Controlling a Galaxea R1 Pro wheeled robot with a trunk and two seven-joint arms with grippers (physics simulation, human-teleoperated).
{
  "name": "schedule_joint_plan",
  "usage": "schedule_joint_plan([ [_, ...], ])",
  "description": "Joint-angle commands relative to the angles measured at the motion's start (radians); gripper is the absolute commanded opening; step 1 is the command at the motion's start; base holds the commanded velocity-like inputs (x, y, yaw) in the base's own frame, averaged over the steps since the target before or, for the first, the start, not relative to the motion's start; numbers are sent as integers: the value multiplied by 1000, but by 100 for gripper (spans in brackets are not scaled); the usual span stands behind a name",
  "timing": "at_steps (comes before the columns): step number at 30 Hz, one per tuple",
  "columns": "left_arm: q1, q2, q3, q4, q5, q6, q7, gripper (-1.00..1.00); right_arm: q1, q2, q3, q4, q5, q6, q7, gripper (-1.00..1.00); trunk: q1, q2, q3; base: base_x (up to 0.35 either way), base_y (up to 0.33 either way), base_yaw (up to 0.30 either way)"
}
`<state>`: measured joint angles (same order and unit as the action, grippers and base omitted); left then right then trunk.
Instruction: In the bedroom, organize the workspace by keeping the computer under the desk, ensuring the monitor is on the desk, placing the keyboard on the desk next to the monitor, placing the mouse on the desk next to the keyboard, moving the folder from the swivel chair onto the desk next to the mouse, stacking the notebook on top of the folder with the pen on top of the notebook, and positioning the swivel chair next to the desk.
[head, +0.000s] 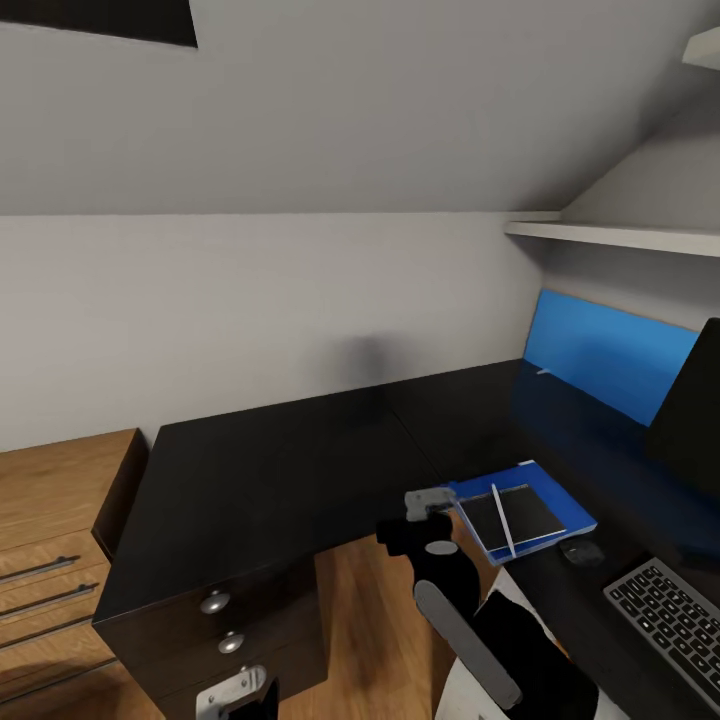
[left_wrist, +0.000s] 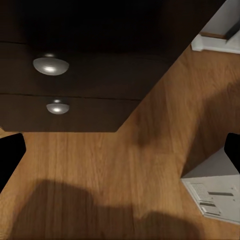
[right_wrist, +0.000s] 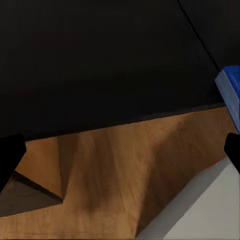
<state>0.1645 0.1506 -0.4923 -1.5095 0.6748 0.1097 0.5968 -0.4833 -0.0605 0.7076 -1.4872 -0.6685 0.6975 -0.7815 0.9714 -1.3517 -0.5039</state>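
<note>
The blue folder (head: 562, 500) lies on the black desk (head: 280, 470) near its inner corner. The grey notebook (head: 525, 514) rests on it, and the white pen (head: 502, 519) lies across the notebook. To their right sit the dark mouse (head: 581, 551) and the keyboard (head: 672, 618), with the monitor (head: 692, 410) at the edge behind them. My right gripper (head: 428, 503) hovers open just left of the folder's corner (right_wrist: 229, 87), empty. Low by the desk drawers, my left gripper (head: 232, 693) is open too. The computer (left_wrist: 216, 187) stands on the floor beside the drawers. The swivel chair is out of view.
A light-wood dresser (head: 55, 560) stands left of the desk. The desk's drawers carry round silver knobs (head: 215, 602). A blue panel (head: 605, 355) leans on the wall behind the desk, under a white shelf (head: 620, 236). Wooden floor (left_wrist: 115, 170) lies below the desk.
</note>
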Motion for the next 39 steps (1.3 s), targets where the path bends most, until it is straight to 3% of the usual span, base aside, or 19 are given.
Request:
schedule_joint_plan([
  [1,0,1,0,7,2,4,6,100,-1,29,52,16,-11,-11,-8,100,0,-1,-1,0,0,0],
  [5,-1,1,2,15,2,4,7,100,10,34,62,23,-12,-34,-8,100,0,-1,-1,0,0,0],
  [6,0,0,22,45,2,4,4,100,41,35,65,67,-13,-71,-7,100,0,-1,-1,0,0,8],
  [7,0,0,35,59,2,5,-1,100,62,34,67,171,-11,-157,-6,100,0,-1,-1,-130,0,209],
  [9,0,0,37,61,2,5,-1,100,72,34,68,211,-9,-180,-5,100,0,-1,-1,-217,0,237],
  [11,-1,0,38,61,2,5,0,100,83,33,93,286,-6,-231,-4,100,0,-1,-1,-301,0,265],
  [20,-1,0,38,63,2,6,5,100,87,28,171,371,-3,-351,-5,100,0,-1,-1,-329,0,274],
  [24,0,0,38,64,2,6,6,100,88,27,179,411,-2,-411,-4,100,0,-1,-1,-336,-25,276],
  [35,0,0,38,64,2,5,5,100,87,22,181,467,0,-443,-5,100,0,-1,-1,-330,-111,94],
  [39,0,1,38,64,2,5,5,100,87,17,181,516,1,-507,-4,100,0,-1,-1,-283,-146,8],
])
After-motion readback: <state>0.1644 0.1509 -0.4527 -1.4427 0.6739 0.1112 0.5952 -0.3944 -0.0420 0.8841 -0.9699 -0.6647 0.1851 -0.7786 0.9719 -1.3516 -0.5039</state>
